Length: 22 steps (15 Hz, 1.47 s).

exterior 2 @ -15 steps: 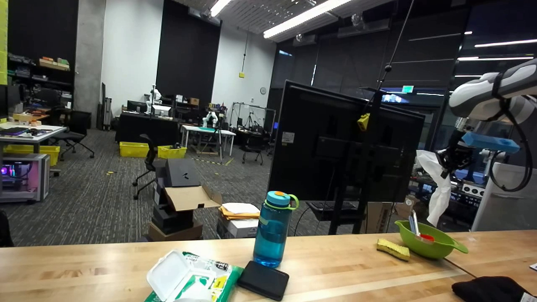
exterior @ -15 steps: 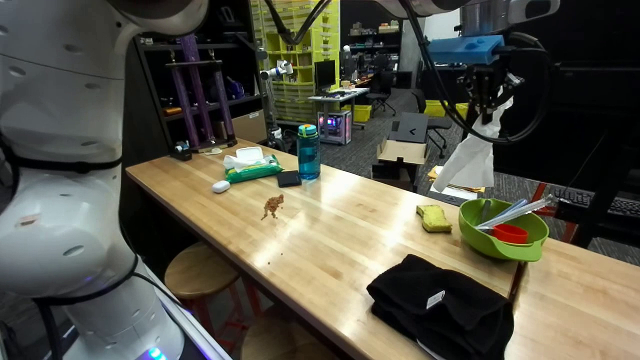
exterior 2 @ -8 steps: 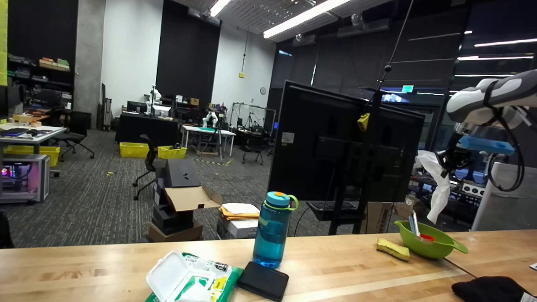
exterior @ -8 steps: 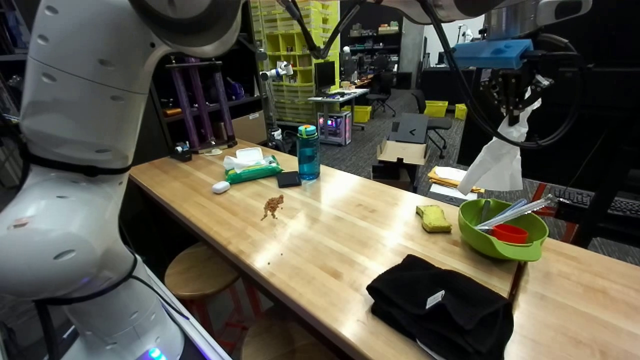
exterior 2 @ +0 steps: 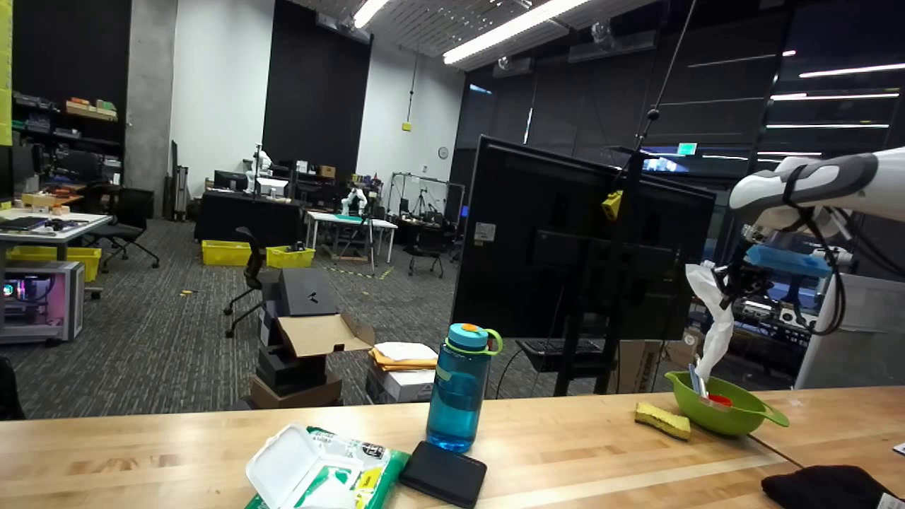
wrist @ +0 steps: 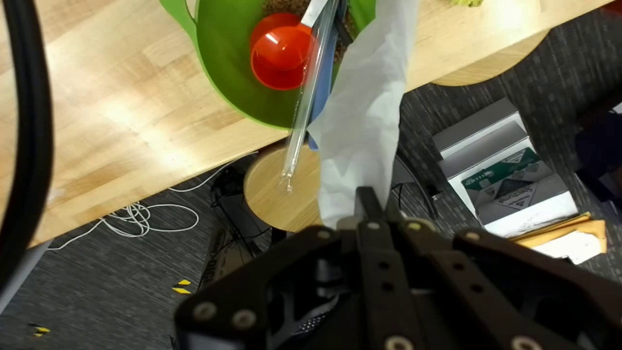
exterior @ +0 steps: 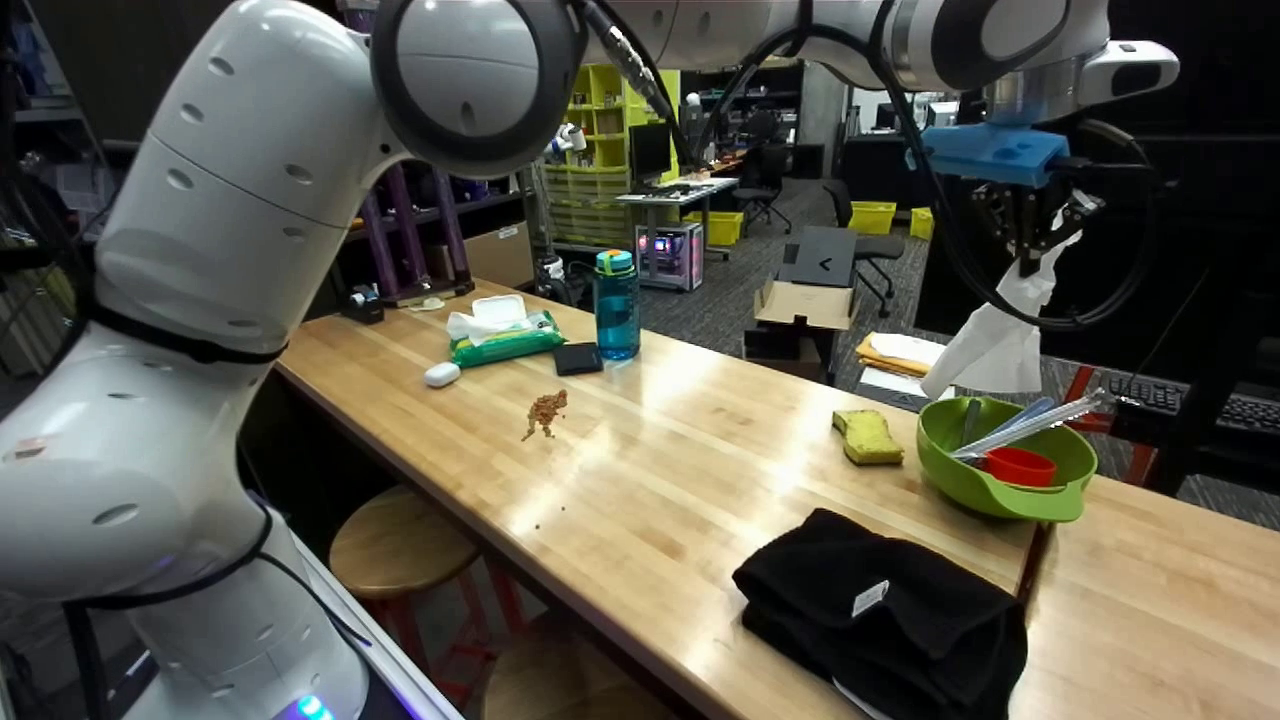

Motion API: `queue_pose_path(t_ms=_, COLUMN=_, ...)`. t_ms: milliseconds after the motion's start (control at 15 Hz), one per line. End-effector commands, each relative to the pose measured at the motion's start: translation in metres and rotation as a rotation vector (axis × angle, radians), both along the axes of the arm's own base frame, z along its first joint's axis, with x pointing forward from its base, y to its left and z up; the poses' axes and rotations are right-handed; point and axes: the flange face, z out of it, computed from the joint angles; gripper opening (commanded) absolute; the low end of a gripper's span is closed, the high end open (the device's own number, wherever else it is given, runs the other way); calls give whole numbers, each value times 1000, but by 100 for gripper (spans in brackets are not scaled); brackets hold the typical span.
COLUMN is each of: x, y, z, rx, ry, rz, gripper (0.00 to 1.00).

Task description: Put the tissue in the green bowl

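Note:
The tissue [exterior: 1000, 345] is a crumpled white sheet hanging from my gripper [exterior: 1030, 262]. My gripper is shut on its upper part; this also shows in the wrist view, where the gripper [wrist: 381, 206] comes in from below and the tissue [wrist: 364, 116] stretches away. The green bowl [exterior: 990, 492] stands on the table below the tissue. In an exterior view, the tissue's [exterior 2: 717, 336] lower end hangs at the far rim of the bowl [exterior 2: 735, 422], behind the handles. I cannot tell whether they touch. The bowl holds a red cup [wrist: 279, 58], utensils and brown bits.
A yellow-green sponge [exterior: 868, 438] lies beside the bowl. A folded black cloth [exterior: 880, 610] lies nearer the table's front edge. A blue bottle [exterior: 617, 310], a wipes pack [exterior: 505, 340], a black wallet [exterior: 578, 358] and brown crumbs [exterior: 545, 410] are farther along the table.
My gripper has moved sideways toward the bowl and then lower, with the tissue hanging from it. The tissue's lower end is now closer to the bowl's rim. The bowl has not moved.

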Motion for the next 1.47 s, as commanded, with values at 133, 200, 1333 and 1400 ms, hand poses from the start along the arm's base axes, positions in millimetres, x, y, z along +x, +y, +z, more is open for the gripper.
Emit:
queue_pose_path(t_ms=133, x=7, y=-12, z=-9, rx=34, ry=5, rz=-41, gripper=0)
queue_pose_path(t_ms=200, x=6, y=-16, z=-11, rx=38, ry=10, rz=-53, gripper=0)
queue_pose_path(t_ms=1333, x=-5, y=-44, z=-78, rx=118, ry=98, rz=-149, gripper=0)
queue_pose_path(t_ms=1400, x=-6, y=-45, z=-82, rx=121, ry=106, rz=-152, gripper=0)
